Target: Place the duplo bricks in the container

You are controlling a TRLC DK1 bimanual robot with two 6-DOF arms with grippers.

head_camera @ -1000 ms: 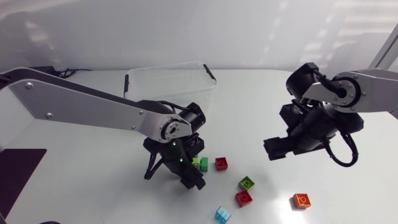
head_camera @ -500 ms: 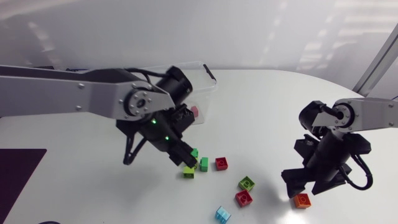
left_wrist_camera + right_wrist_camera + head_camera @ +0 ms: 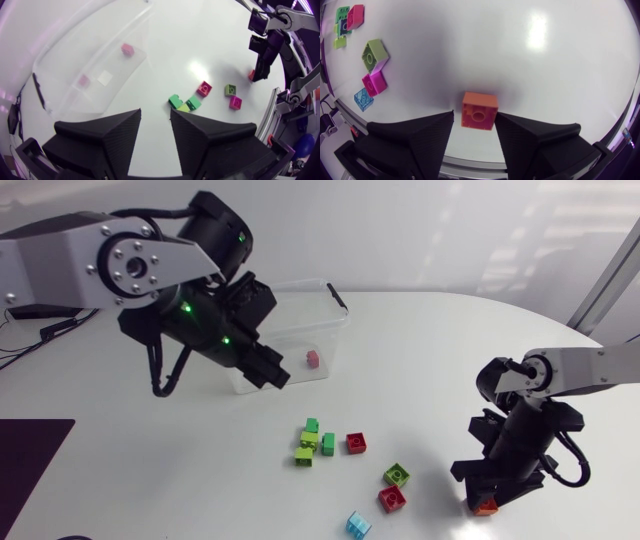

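Raised left gripper [image 3: 155,120] to container [image 3: 332,330] at 11 o'clock, fingers apart and empty; pink brick [image 3: 311,359] deposited inside. Lowered right gripper [image 3: 475,120], fingers spread, astride orange brick [image 3: 486,508] at 5 o'clock; close next.

You work under bright, even light on the white tabletop [image 3: 420,360]. It throws glare back at you: one hot spot lies beyond the bricks [image 3: 192,102] in the left wrist view, and another lies ahead of the right tool [image 3: 475,131] in its own view. Pale streaks cross the wall behind the tabletop in the head view. Shadows under both arms are soft and grey. Both wrist views bow hard toward their rims, bending the tabletop's edge.
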